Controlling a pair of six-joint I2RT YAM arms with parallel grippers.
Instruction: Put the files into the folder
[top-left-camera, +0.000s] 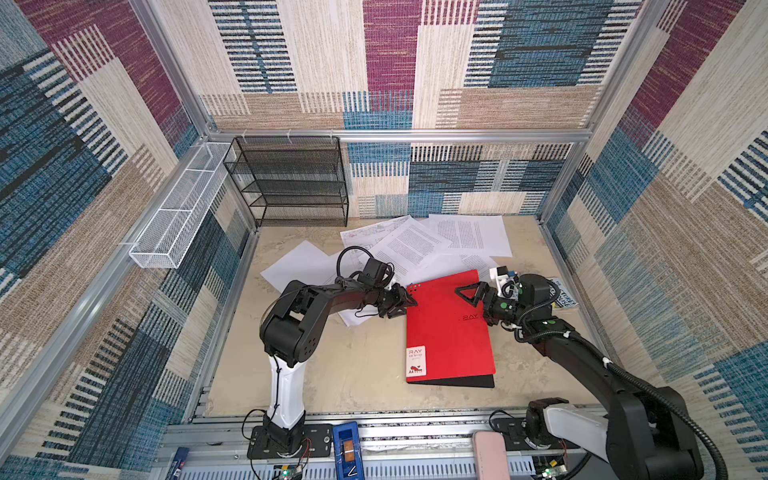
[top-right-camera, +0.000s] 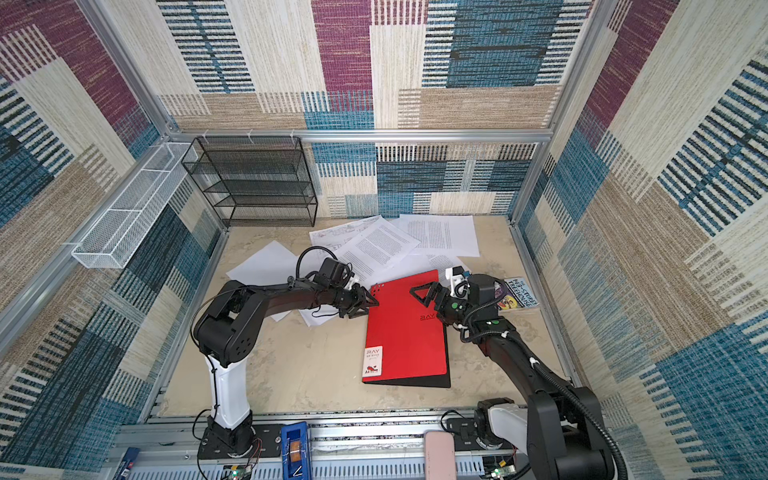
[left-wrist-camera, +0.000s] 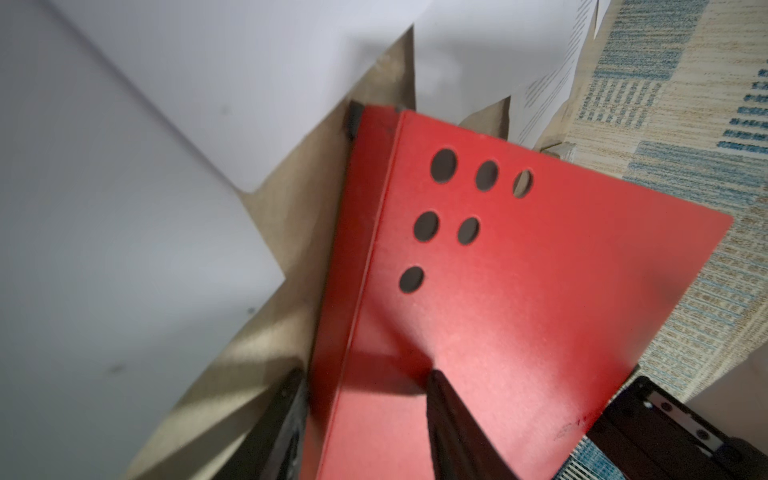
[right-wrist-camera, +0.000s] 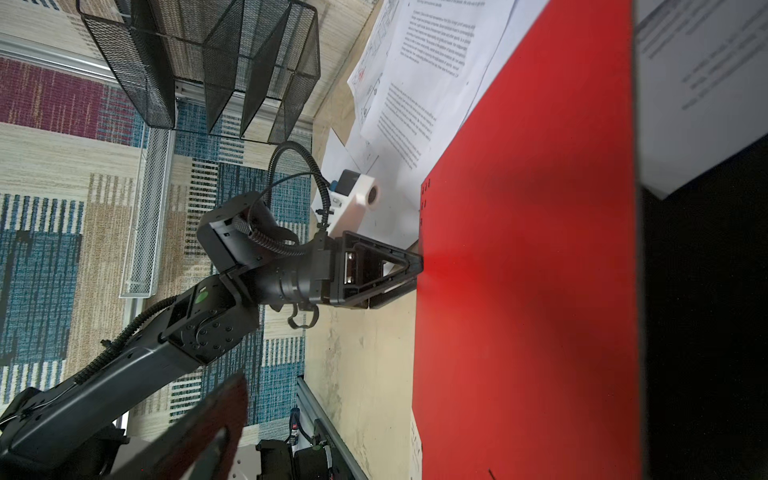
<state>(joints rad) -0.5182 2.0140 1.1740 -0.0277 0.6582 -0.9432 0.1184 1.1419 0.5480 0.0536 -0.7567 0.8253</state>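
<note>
While the red folder (top-left-camera: 449, 345) (top-right-camera: 407, 345) lies slightly open on the beige worktop (top-left-camera: 353, 374), its cover partly raised at the right, its spine to the left and its white label sticker (top-left-camera: 416, 360) at the near left corner, the left gripper (top-left-camera: 402, 305) (top-right-camera: 368, 303) sits at the far end of that spine. Seen from the left wrist, its jaws stand partly apart and straddle the spine edge: one finger (left-wrist-camera: 449, 415) is over the red cover (left-wrist-camera: 540, 291) below a cluster of punched holes, and the other (left-wrist-camera: 282, 415) is beside the folder over the worktop. Nothing is clamped between them.

The right gripper (top-left-camera: 478, 307) (top-right-camera: 434, 307) is spread wide and empty above the folder's right half.

Loose white paper sheets (top-left-camera: 415, 245) (top-right-camera: 386, 243) lie overlapping behind and to the left of the folder, some printed, some blank, all outside it. A paperback book (top-right-camera: 517, 293) rests just right of the right arm. A black mesh rack (top-left-camera: 291, 183) stands at the back wall, and a white mesh basket (top-left-camera: 178, 208) hangs on the left wall.
</note>
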